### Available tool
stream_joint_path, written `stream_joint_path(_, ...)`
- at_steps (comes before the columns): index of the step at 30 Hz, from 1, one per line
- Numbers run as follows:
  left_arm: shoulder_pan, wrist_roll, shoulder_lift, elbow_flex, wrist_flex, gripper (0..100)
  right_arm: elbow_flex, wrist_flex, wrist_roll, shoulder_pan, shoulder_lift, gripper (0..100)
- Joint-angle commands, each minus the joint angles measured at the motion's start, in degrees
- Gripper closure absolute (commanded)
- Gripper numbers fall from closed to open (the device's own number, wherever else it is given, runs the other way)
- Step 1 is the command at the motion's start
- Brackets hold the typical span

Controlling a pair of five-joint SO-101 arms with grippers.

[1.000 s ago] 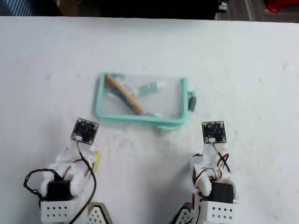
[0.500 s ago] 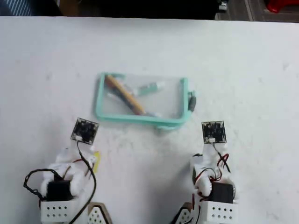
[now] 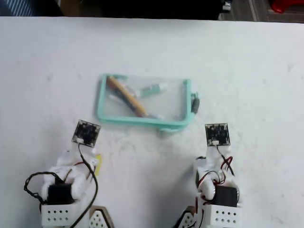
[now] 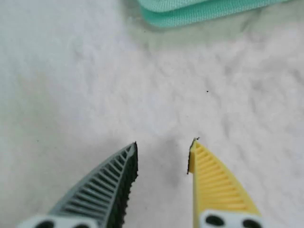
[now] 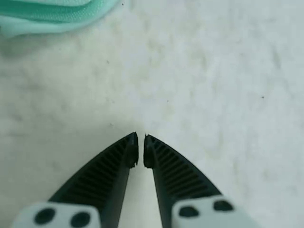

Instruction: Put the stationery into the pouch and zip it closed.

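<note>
The pouch [image 3: 142,122] lies on the worktop [image 3: 247,71], pens [image 3: 128,97] inside it. Near the pouch's edge, the left pincer [image 4: 164,154] stands part open and empty, the right pincer [image 5: 141,149] closed on nothing

White table [image 3: 152,47], red object [image 3: 287,5] behind

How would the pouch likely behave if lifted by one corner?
Probably floppy: the pouch has a thin clear face and a soft-looking teal fabric rim, so it may sag. The stationery inside lies loose and could slide toward the low end. It looks light.
</note>
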Motion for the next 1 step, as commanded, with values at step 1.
stream_joint_path(1, -0.22, 0.0, -0.48, -0.09, 0.53, 80, 0.53, 0.31, 0.18, 0.4, -0.31, 98.1)
